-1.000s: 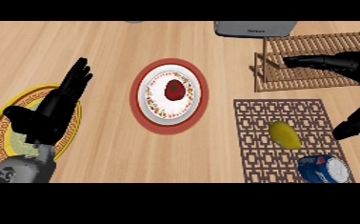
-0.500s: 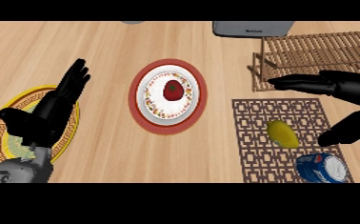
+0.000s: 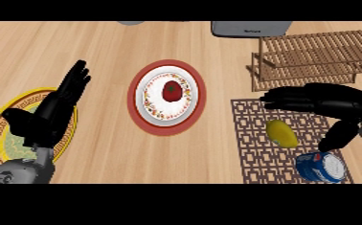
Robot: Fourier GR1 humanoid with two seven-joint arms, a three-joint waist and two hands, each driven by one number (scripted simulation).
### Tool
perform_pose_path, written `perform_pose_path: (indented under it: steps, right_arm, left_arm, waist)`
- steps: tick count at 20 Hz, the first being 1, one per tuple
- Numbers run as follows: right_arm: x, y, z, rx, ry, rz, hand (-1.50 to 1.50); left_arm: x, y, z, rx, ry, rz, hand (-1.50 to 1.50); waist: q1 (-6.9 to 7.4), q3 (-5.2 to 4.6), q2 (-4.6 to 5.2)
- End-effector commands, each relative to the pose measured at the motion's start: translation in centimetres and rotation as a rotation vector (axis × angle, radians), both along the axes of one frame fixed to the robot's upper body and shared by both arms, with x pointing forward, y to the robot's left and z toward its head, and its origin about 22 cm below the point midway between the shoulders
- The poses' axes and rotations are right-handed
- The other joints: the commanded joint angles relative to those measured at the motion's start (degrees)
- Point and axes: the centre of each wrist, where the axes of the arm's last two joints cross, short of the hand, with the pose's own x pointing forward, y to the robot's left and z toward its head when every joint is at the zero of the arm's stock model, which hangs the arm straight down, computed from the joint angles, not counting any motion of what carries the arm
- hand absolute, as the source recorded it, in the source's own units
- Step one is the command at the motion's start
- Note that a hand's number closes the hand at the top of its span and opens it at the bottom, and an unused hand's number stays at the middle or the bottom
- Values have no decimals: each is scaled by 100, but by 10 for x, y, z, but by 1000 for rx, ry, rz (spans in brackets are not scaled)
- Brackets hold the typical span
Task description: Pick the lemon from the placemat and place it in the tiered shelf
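The lemon [image 3: 282, 133] lies untouched on the patterned placemat [image 3: 247, 145], the right hand [image 3: 320, 103] spread open just above it — poised, I'd say, to close round it — while the open left hand [image 3: 51, 111] rests aside.

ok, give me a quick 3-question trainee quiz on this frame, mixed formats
1. True or false: the lemon already sits in the tiered shelf.
2. What lies on the red-rimmed plate in the middle of the counter? A) a banana B) a red fruit C) a spoon
3. Fill in: the right hand hovers over the ____, with the lemon between its fingers and thumb.

Key
1. False: the lemon lies on the placemat, near the blue can.
2. B: the red fruit.
3. placemat. The left hand rests open at the view's left.
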Motion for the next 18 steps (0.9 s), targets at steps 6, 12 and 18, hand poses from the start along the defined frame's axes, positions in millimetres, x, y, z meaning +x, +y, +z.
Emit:
perform_pose_path:
  steps: [6,12,18]
  right_arm:
    - [5,10,-34,-123,91,172,-150]
    - [4,6,-29,-227,53,191,-150]
    - [1,29,-33,-276,-81,146,-150]
  left_arm:
    - [-8,10,2,17,5,9,0]
    - [-2,10,-1,-1,5,12,0]
    - [-9,17,16,9,-6,41,0]
  waist:
    - [-39,-9,-31]
    - [-126,-12,-45]
    - [-148,-11,-56]
